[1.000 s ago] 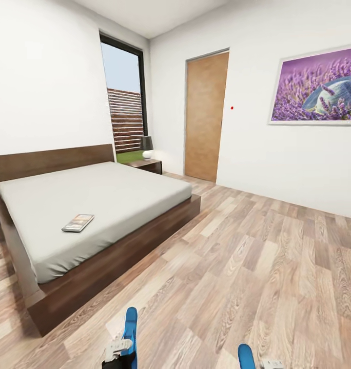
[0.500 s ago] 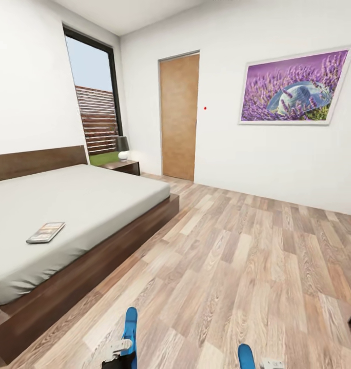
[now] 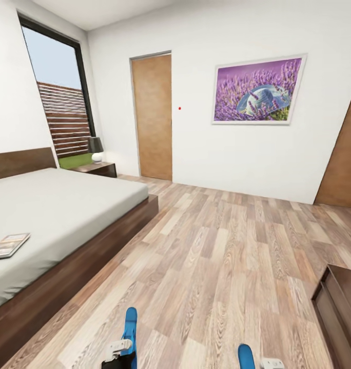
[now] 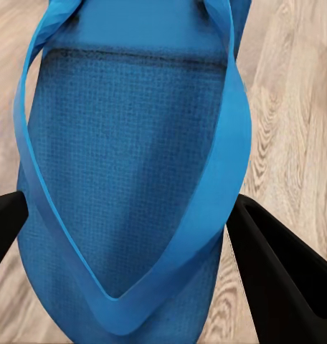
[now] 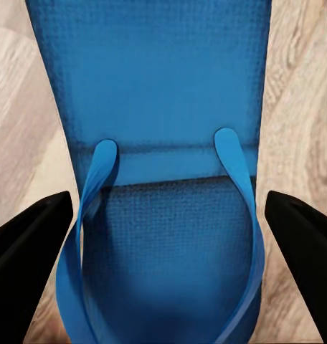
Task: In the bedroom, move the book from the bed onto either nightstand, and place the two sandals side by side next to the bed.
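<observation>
Head view: a bedroom with white walls and a grey-brown plank floor (image 3: 221,266). At the left stands the bed (image 3: 57,205), a pale grey mattress on a dark brown frame. The book (image 3: 8,245) lies flat on the mattress near the picture's left edge. Beyond the bed's far corner sits a dark nightstand (image 3: 96,168) with a small lamp (image 3: 96,149) on top, in front of a tall dark-framed window (image 3: 57,97) showing a slatted fence. A wooden door (image 3: 152,118) and a purple lavender picture (image 3: 257,90) are on the far wall. A dark wooden cabinet (image 3: 339,307) juts in at the lower right. At the bottom edge, two blue sandal tips rise into view: the left sandal (image 3: 130,330) and the right sandal (image 3: 246,356), well apart from each other and from the bed.

Left wrist view: the left sandal (image 4: 128,179) shows its textured blue footbed and blue strap, above the floor. The left gripper (image 4: 128,244) has a black finger at each side edge of the sandal, closed against it.

Right wrist view: the right sandal (image 5: 163,165) shows its blue footbed and two strap ends. The right gripper (image 5: 163,244) has a black finger on each side; the fingers appear to stand slightly off the sandal's edges, so I cannot tell whether they grip it.
</observation>
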Controlling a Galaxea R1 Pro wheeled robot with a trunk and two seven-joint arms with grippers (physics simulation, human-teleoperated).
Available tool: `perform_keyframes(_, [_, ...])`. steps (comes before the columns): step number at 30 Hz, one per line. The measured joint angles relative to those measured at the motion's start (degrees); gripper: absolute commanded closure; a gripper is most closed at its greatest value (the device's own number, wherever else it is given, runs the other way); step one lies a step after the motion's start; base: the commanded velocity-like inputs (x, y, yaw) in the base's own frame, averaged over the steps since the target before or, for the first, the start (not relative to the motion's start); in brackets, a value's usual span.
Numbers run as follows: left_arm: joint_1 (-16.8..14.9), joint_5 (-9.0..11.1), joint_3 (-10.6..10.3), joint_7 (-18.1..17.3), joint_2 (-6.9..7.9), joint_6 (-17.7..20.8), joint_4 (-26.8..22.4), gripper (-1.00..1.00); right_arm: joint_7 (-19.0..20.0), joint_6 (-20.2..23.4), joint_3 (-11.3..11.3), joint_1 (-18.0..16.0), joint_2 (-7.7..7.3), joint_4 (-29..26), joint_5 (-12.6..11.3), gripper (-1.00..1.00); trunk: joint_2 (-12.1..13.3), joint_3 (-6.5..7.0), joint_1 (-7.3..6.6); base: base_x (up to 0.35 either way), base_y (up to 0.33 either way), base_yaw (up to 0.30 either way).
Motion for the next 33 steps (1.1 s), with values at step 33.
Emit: perform_keyframes(33, [0.01,0.02,0.0,-0.01,0.01,0.0,-0.02,1.0,0.04,0.0,0.01,-0.01,-0.03,0.02,-0.05,1.0,0.0,-2.17,0.0,0.0,0.0,-0.035])
